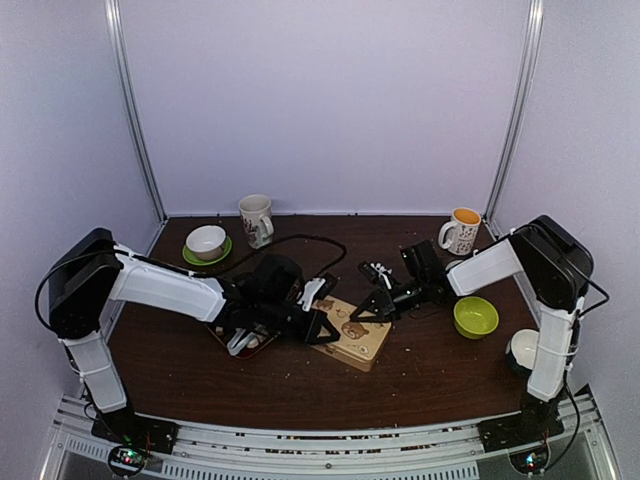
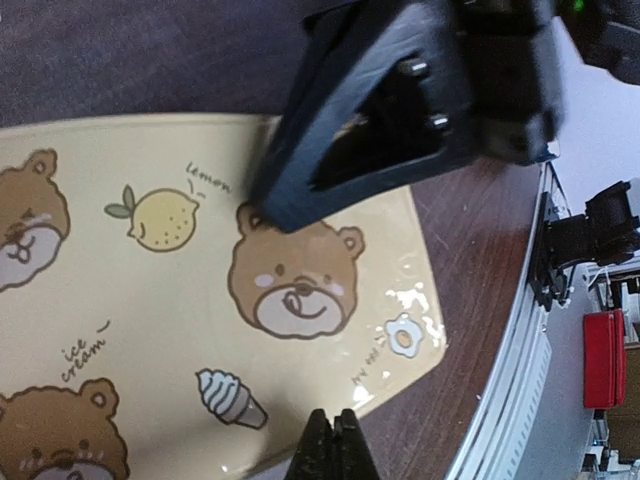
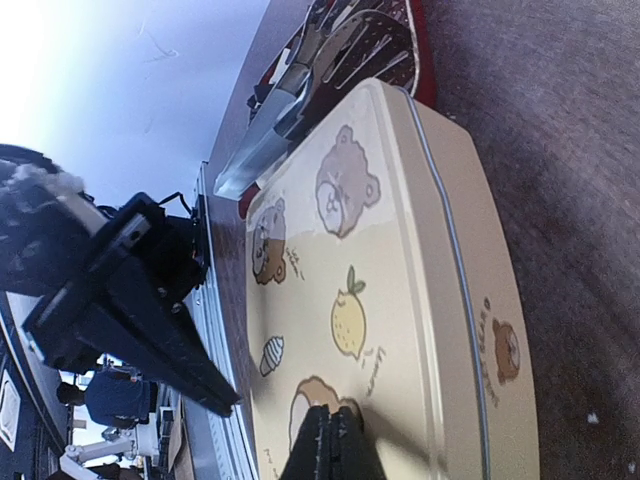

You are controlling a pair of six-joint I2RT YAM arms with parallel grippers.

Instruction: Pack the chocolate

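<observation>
A cream tin point(image 1: 352, 340) printed with bears and a lemon lies closed at the table's middle, lid point(image 2: 150, 300) on. No chocolate shows in any view. My left gripper point(image 1: 327, 333) is shut, its tips point(image 2: 335, 432) at the lid's near edge with nothing between them. My right gripper point(image 1: 359, 314) is shut too, its tips point(image 3: 330, 428) down on the lid point(image 3: 390, 250) over a bear print. In the left wrist view the right gripper's black fingers point(image 2: 370, 130) reach down onto the lid from above.
Silver tongs point(image 3: 300, 90) lie on a red tray point(image 1: 228, 338) left of the tin. A white bowl on a green saucer point(image 1: 206, 243) and a mug point(image 1: 257, 218) stand at the back left. An orange-filled mug point(image 1: 462, 230), a green bowl point(image 1: 476, 316) and a white cup point(image 1: 522, 350) are on the right.
</observation>
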